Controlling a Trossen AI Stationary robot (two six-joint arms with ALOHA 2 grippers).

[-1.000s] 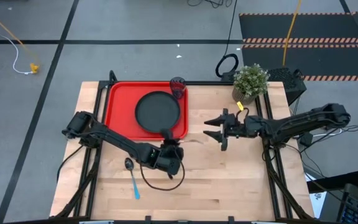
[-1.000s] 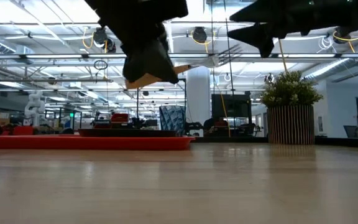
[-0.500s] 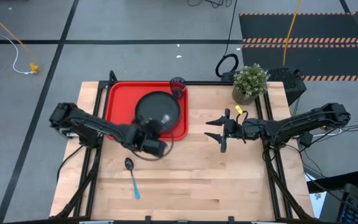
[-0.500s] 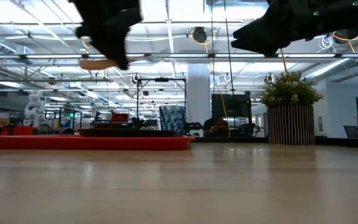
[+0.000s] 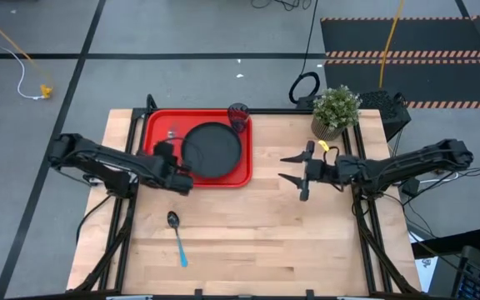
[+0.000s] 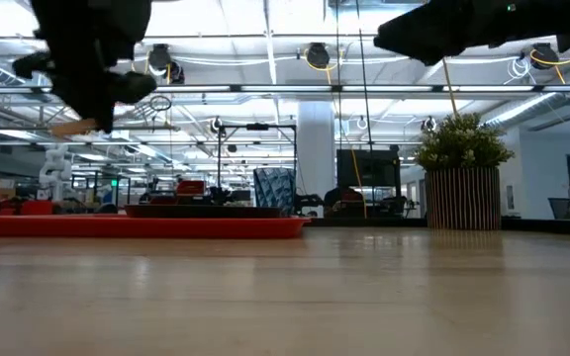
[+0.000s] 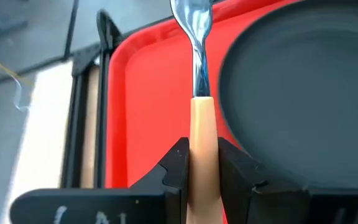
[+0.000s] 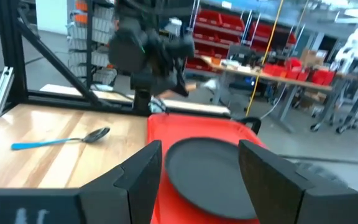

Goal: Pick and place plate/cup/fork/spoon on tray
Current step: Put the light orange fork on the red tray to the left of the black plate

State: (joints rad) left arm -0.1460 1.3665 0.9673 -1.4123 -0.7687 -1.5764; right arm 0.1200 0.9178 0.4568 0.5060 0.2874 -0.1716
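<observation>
The red tray point(image 5: 155, 146) lies at the table's far left, with the black plate point(image 5: 215, 150) on it and the dark cup point(image 5: 238, 117) at its far right corner. The blue-handled spoon point(image 5: 177, 239) lies on the table near of the tray. My left gripper point(image 5: 167, 157) is over the tray's left part, beside the plate, shut on the orange-handled fork point(image 5: 172, 133). My right gripper point(image 5: 292, 167) hangs open and empty over the table's middle, right of the tray. My left gripper pinches the fork's orange-tan handle point(image 7: 202, 140) between its two fingers point(image 7: 176, 163). The fingers come from the table's near side. The fork runs on ahead along them, its metal tines point(image 7: 190, 12) toward the far edge. The fork is lifted clear above the tray point(image 7: 148, 106).
A potted green plant point(image 5: 336, 110) stands at the far right of the table. Bare wood lies between the tray and my right arm and along the near edge. In the right wrist view the plate point(image 8: 207, 171) and spoon point(image 8: 61, 140) lie ahead.
My left gripper has carried the fork from the tray's near right corner toward the table's left and far edges, to over the tray's left part. It has turned, so the tines now point toward the far edge. My right gripper has drawn slightly toward the right edge.
</observation>
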